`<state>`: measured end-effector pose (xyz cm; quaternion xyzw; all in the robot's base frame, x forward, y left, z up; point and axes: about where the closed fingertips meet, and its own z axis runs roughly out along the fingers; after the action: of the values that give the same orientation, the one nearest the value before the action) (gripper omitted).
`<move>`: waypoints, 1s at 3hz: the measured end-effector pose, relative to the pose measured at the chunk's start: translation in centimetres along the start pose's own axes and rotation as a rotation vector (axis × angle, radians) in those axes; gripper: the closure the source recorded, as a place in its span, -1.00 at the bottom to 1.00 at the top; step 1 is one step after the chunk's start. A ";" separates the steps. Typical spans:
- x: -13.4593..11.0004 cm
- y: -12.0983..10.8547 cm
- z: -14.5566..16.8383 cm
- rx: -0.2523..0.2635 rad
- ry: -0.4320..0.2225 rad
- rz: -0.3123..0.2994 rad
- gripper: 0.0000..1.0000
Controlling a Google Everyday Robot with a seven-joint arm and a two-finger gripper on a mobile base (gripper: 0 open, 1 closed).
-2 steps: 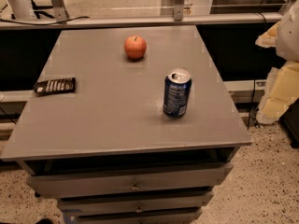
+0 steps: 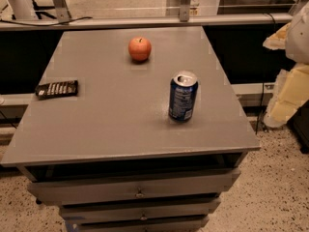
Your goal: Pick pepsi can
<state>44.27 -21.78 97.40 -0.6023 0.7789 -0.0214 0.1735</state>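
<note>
While the pepsi can (image 2: 183,96) stands upright on the grey table (image 2: 111,124) near its right edge, apple (image 2: 139,49) behind and black snack bar far left sit well apart from it (gripper (image 2: 288,93) beyond the right edge, grip state unreadable).

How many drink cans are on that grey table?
1: the pepsi can stands upright right of the table's middle, nearer than the apple. The gripper hangs off the table's right side. None seems hidden.
</note>
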 end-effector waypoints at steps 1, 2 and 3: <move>0.9 -0.5 2.9 -0.028 -0.104 0.033 -1.00; -0.2 -1.8 7.6 -0.045 -0.332 0.104 -1.00; -3.3 -3.2 10.6 -0.050 -0.571 0.155 -1.00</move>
<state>51.07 -17.68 88.98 -0.5267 0.7426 0.1812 0.3720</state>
